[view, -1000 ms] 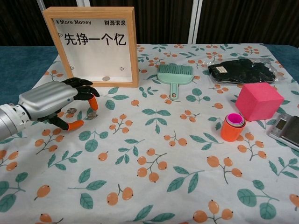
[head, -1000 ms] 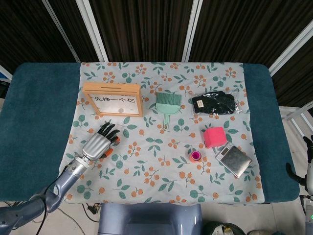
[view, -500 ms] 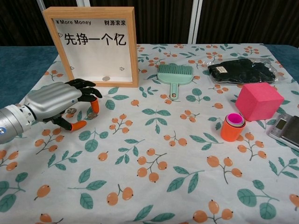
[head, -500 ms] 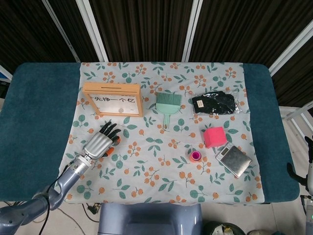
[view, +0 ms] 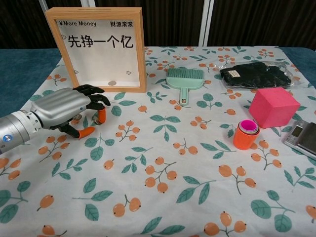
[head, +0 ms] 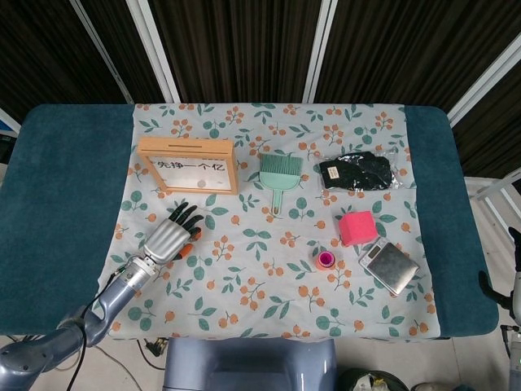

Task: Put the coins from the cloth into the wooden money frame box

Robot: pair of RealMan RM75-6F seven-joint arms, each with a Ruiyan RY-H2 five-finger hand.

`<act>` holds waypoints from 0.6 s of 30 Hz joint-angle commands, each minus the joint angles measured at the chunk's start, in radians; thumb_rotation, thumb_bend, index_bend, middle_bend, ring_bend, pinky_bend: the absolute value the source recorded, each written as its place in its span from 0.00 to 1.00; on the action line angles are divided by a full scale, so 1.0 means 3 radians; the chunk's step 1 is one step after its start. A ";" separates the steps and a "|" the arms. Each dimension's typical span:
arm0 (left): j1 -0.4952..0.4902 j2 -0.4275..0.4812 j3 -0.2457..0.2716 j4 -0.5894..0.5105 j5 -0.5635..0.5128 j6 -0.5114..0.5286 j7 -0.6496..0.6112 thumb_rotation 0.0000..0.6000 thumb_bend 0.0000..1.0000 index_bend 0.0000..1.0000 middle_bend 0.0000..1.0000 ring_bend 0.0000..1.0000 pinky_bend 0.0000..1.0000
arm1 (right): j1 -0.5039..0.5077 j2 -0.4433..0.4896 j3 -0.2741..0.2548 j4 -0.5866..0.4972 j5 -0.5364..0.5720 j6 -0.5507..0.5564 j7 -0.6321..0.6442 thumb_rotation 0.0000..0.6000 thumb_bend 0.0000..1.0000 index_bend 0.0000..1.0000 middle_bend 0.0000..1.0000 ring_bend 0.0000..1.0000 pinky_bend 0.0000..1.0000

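The wooden money frame box [view: 101,49] stands upright at the back left of the floral cloth [view: 163,148], with one coin [view: 112,83] lying inside behind its pane. From above, the box [head: 189,165] shows its slotted top edge. My left hand [view: 69,111] hovers low over the cloth in front of the box, thumb and fingers curved down and apart. A coin [view: 76,117] peeks out under the palm; another shows between the thumb and fingers. In the head view the left hand [head: 169,236] lies just below the box. My right hand [head: 514,273] barely shows at the right edge, off the table.
A green brush [view: 184,81] lies right of the box, black gloves [view: 254,74] at the back right. A pink cube [view: 274,106], stacked orange and pink cups [view: 245,133] and a small scale [view: 303,137] stand on the right.
My left hand has slid a little to the right and toward the box, covering the coins more. Nothing else has moved.
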 commanded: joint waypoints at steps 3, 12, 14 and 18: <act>0.0006 -0.0013 -0.0003 0.0034 -0.0010 0.0015 -0.0011 1.00 0.35 0.52 0.20 0.00 0.03 | 0.0001 -0.0002 0.0000 0.0002 -0.0001 0.0000 -0.0001 1.00 0.39 0.12 0.03 0.00 0.00; 0.0027 0.0007 -0.0024 0.0042 -0.0041 0.0062 -0.0034 1.00 0.35 0.53 0.21 0.00 0.03 | 0.0002 -0.0010 -0.0002 0.0008 -0.0008 0.0006 -0.0008 1.00 0.39 0.12 0.03 0.00 0.00; 0.0030 0.0018 -0.0027 0.0032 -0.0046 0.0069 -0.0032 1.00 0.35 0.53 0.21 0.00 0.03 | 0.0002 -0.0011 0.0000 0.0009 -0.0004 0.0006 -0.0008 1.00 0.39 0.12 0.03 0.00 0.00; 0.0034 0.0038 -0.0022 0.0012 -0.0052 0.0061 -0.0003 1.00 0.35 0.54 0.21 0.00 0.03 | 0.0003 -0.0011 0.0001 0.0003 0.0001 0.0003 -0.0012 1.00 0.39 0.12 0.03 0.00 0.00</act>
